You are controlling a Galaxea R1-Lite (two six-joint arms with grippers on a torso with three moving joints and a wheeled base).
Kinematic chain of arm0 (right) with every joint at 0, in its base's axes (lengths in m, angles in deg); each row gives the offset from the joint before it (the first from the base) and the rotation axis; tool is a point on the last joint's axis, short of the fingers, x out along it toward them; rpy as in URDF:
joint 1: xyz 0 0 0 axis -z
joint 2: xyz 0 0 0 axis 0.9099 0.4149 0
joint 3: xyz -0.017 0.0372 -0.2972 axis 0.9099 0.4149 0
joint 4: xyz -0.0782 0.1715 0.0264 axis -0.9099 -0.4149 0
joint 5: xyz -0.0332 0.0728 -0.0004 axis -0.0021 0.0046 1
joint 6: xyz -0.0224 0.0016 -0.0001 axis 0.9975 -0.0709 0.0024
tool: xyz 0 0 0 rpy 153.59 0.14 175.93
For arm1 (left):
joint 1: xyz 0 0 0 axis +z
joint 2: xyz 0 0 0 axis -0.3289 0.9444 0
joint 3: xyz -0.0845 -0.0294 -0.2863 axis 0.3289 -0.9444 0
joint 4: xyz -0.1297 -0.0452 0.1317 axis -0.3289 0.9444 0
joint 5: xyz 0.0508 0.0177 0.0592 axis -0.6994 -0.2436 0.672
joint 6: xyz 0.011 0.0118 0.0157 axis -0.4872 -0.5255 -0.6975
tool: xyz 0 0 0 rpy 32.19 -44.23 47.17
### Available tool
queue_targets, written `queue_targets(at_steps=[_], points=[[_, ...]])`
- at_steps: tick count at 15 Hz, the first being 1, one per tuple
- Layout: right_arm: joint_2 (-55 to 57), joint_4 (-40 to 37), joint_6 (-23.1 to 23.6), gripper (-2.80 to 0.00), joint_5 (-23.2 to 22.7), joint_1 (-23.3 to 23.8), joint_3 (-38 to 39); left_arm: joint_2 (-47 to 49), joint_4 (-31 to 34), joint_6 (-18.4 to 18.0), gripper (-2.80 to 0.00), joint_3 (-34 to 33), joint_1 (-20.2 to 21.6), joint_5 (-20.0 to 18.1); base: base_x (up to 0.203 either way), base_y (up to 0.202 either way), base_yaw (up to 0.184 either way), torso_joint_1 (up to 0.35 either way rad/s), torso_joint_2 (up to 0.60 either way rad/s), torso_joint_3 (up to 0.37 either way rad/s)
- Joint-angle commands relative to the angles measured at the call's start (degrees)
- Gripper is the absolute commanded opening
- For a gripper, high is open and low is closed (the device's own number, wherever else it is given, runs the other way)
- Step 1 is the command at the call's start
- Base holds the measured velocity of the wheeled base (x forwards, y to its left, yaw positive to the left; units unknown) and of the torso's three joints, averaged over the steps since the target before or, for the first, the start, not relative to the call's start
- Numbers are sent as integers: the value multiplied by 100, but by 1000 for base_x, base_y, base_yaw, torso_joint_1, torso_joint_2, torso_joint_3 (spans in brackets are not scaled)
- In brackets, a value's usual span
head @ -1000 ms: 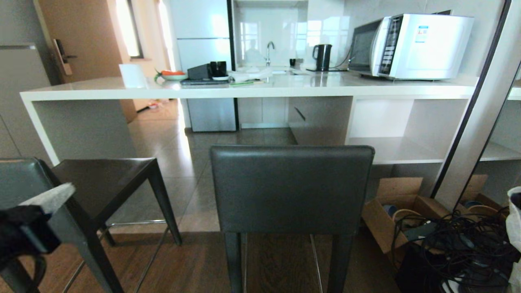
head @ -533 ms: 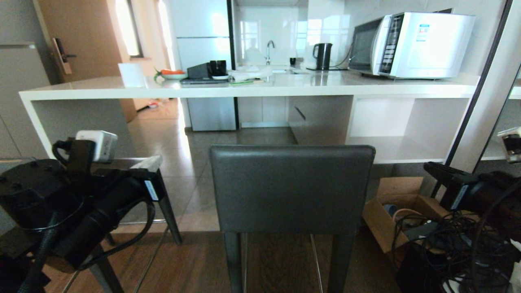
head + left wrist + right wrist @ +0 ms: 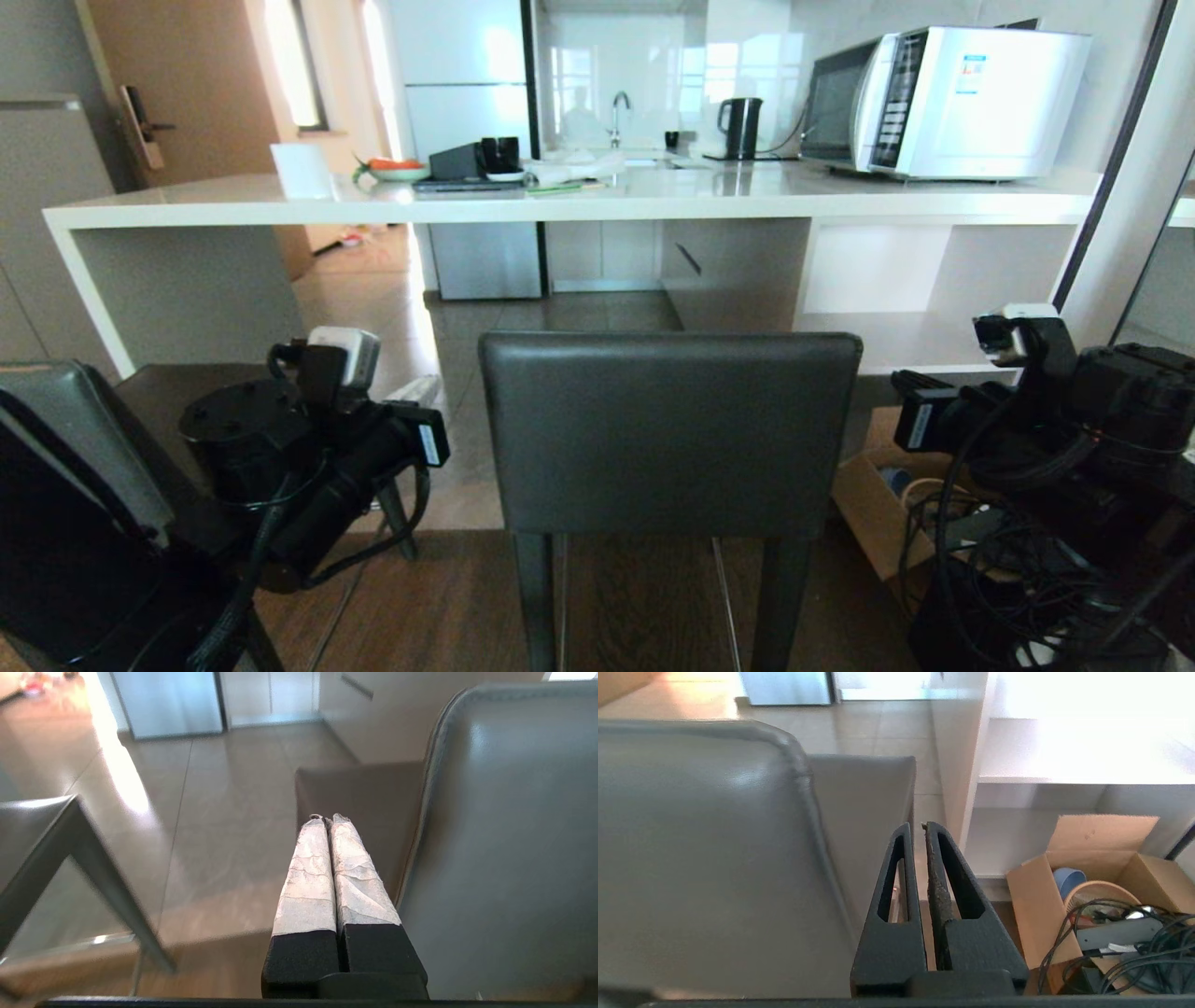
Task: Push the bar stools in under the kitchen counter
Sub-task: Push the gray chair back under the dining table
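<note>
Center stool (image 3: 668, 431) stood in front of the surface (image 3: 597, 201), seat not under it. Second stool (image 3: 140, 439) sat to its left, partly behind the left arm. Left claw (image 3: 416, 390) was just beside the center backrest's left edge, right claw (image 3: 904, 385) beside its right edge. Microwave (image 3: 943, 101) sat on the surface at right; cardboard box (image 3: 873, 495) was on the floor below the shelf cubbies (image 3: 934, 299).

Head view: high, looking forward and down at stool backrest (image 3: 668, 431) close ahead, surface (image 3: 579, 201) beyond. Left wrist view: close beside backrest's left edge (image 3: 504, 840), facing forward over floor. Right wrist view: close at its right edge (image 3: 705, 849), box (image 3: 1069, 891) alongside. Shared by all three: that backrest, probably the same floor.
</note>
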Motion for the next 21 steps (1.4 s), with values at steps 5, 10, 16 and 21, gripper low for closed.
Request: queue_targets(at_steps=[5, 10, 16, 21], points=[[832, 323, -7, -280, 57, -112, -132, 870, -308, -79, -280, 400, -297, 58, 0, 0, 0, 0, 0, 0], [1145, 555, -10, -280, 50, -467, -219, 1042, -308, -80, -280, 575, -388, 68, 0, 0, 0, 0, 0, 0], [1466, 553, 1, -280, 74, -685, -590, 1156, -313, -71, -280, 664, -395, 95, 0, 0, 0, 0, 0, 0], [1524, 553, -7, -280, 75, -693, -700, 1152, -316, -65, -280, 666, -466, 104, 0, 0, 0, 0, 0, 0]])
